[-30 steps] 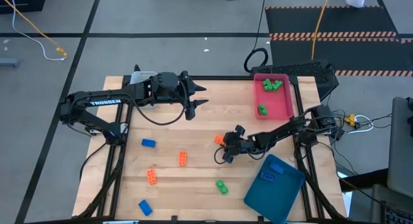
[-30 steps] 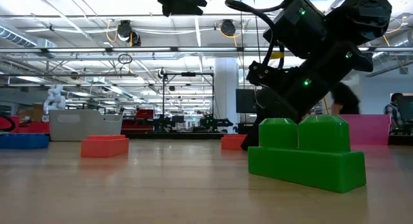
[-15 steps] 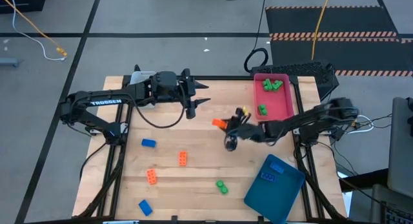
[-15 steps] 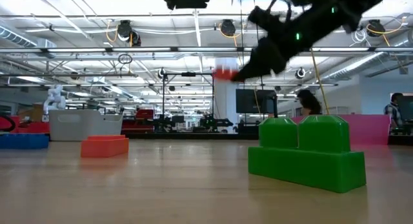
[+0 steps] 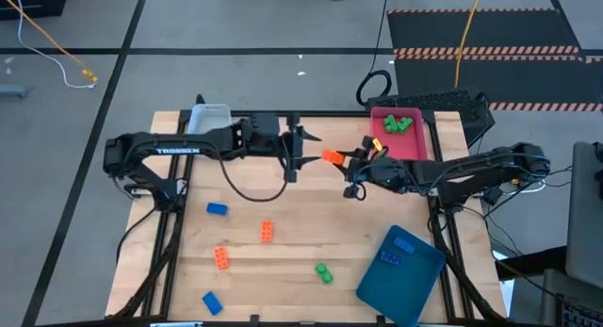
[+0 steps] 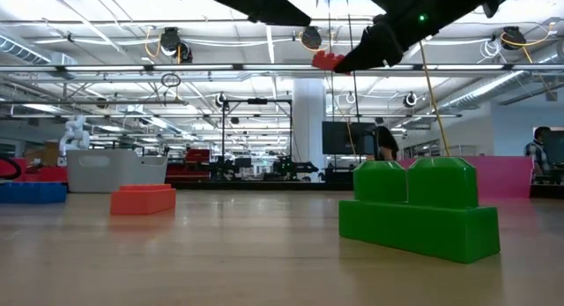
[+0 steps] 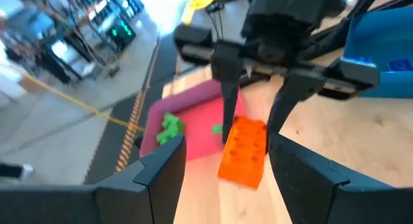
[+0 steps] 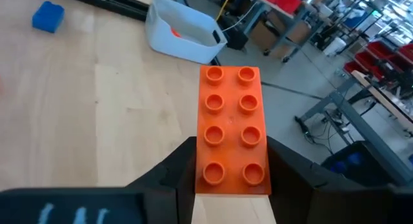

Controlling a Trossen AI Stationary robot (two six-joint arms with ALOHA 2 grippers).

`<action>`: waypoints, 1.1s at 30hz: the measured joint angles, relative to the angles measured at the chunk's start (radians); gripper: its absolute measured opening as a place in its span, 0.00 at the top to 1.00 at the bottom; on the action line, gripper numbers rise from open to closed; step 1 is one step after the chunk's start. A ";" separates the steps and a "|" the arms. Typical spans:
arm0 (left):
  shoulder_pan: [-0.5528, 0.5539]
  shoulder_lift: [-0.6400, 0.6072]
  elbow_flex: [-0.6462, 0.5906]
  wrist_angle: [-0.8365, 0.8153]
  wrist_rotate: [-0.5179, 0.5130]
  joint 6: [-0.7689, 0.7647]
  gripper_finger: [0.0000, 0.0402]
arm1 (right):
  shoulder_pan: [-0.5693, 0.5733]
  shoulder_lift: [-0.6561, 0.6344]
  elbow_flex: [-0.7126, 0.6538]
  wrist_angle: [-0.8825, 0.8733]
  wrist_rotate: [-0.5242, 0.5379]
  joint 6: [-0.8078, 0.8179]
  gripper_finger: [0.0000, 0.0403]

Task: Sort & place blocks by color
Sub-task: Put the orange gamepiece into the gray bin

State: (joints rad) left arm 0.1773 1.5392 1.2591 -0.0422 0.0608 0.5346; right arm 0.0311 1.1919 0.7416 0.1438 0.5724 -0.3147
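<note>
1. High view: my right claw is clamped on one orange block, raised over the bench centre.
2. My left claw hangs spread apart, just left.
3. Bench holds two orange blocks, two blue, one green.

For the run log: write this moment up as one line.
right tool: shut on orange block, raised over table middle | left tool: open, facing that block | handover: not done | pink tray: green blocks

Orange block between left gripper and right gripper; pink tray just beside right gripper.
</note>
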 joint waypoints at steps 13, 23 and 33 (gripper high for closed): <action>-0.029 0.085 -0.001 0.080 -0.009 0.066 0.44 | -0.010 0.000 -0.005 0.012 0.000 -0.026 0.67; 0.004 0.081 0.001 0.082 -0.013 -0.114 0.44 | -0.010 0.000 -0.006 0.107 -0.103 -0.073 0.67; -0.010 0.082 0.001 0.021 0.043 -0.110 0.44 | -0.014 -0.001 -0.006 0.126 -0.105 -0.097 0.67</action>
State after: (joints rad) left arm 0.1677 1.6211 1.2598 -0.0215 0.1036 0.4244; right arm 0.0171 1.1914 0.7357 0.2701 0.4671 -0.4117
